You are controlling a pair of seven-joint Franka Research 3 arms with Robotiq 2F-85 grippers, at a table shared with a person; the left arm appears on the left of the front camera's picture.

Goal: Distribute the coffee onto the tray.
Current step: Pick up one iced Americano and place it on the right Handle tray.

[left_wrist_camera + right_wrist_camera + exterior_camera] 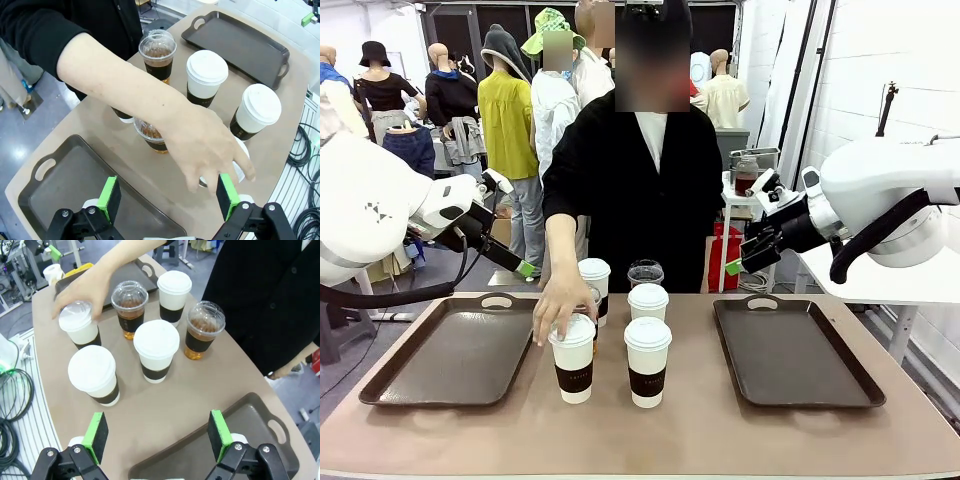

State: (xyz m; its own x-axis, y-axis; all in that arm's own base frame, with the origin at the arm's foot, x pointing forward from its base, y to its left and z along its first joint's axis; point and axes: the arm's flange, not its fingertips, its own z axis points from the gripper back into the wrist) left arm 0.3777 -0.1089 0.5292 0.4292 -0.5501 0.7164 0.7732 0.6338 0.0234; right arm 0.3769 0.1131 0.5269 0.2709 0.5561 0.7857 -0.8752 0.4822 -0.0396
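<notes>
Beyond the left end effector (pixel 168 196) and right end effector (pixel 157 435), both open and empty, six cups (pixel 156 350) stand on the bench (pixel 700 430) between two bare trays (pixel 450 350), a person's hand (pixel 205 145) atop one, so none is distributed yet.

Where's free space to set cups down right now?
Free: left tray, right tray, and the table strip nearest the robot. Crowded: the middle between the trays, six cups close together, a person's hand on one.
</notes>
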